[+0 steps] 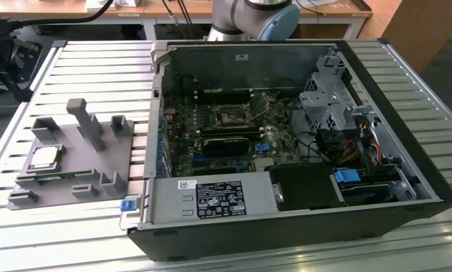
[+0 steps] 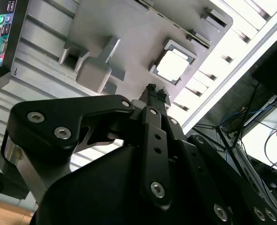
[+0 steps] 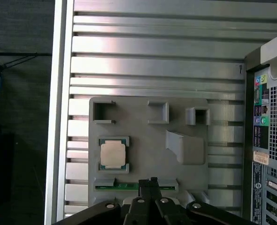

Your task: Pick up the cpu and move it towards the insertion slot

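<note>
Gripper (image 3: 150, 180) covering the green strip's (image 3: 117, 186) middle, computer case (image 3: 270, 117) running off the picture edge, arm (image 1: 256, 17) being cropped in the exterior view.

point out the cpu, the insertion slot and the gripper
cpu (image 3: 113, 154), first wrist view, middle of its metal top
insertion slot (image 1: 230, 118), exterior view, its dark centre
gripper (image 3: 152, 181), first wrist view, between its fingertips

Exterior view: a high, steep look down over the open computer case (image 1: 233, 62) and the grey fixture plate (image 1: 123, 150) on the slatted table (image 1: 97, 62). The first wrist view faces straight down on that plate, past the gripper (image 3: 151, 180). The second wrist view, tilted and nearer, shares it.
</note>
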